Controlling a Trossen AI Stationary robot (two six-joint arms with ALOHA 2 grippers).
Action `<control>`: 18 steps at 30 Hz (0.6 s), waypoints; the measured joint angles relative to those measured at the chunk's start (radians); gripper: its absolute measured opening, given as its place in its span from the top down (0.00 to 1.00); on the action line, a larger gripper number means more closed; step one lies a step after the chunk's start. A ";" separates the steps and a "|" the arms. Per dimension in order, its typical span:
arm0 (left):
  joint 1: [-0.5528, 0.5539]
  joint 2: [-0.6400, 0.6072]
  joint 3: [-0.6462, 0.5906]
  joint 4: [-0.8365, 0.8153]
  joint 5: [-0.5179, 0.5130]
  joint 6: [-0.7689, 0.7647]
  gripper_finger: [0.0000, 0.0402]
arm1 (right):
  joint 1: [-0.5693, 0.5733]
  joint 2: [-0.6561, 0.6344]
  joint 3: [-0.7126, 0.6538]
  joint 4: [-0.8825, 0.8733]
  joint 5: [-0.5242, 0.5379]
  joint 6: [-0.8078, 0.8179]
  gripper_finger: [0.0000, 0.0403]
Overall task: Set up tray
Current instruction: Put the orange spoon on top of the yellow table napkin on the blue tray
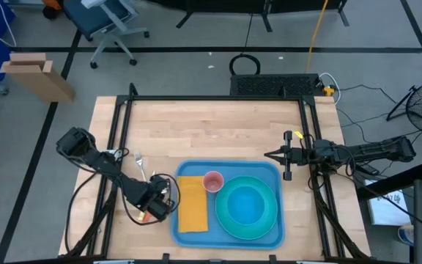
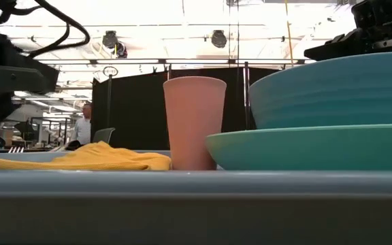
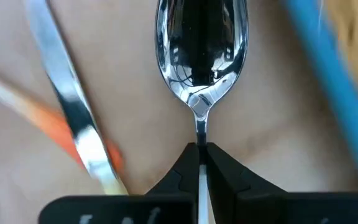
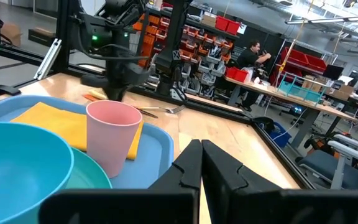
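The blue tray (image 1: 273, 233) lies at the table's near middle. It carries a yellow napkin (image 1: 192, 204), a pink cup (image 1: 213, 181) and a turquoise plate (image 1: 269, 213) with a bowl (image 1: 245, 204) on it. My left gripper (image 1: 160, 204) sits just off the tray's left rim, shut on a shiny spoon (image 3: 201, 43). My right gripper (image 1: 269, 155) hovers beyond the tray's far right corner, shut and empty, its fingers (image 4: 191, 163) pointing left past the far side of the cup (image 4: 112, 137). My left gripper (image 3: 200, 146) pinches the spoon's thin handle (image 3: 201, 127) just behind the bowl, between its two fingertips. The fingers lie along the handle, and the bowl sticks out ahead of them over the wood. Whether the spoon is lifted clear, I cannot tell.
A knife (image 3: 67, 93) and an orange-handled piece (image 3: 55, 127) lie on the wood beside the spoon. A fork (image 1: 139, 160) lies farther toward the far left. The tray's rim (image 3: 328, 81) runs close by the spoon. Bare wood spans the table's far half. People show in the room beyond.
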 joint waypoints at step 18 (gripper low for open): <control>-0.005 -0.205 0.069 0.206 -0.267 -0.052 0.98 | 0.000 0.000 0.000 0.034 0.019 -0.133 1.00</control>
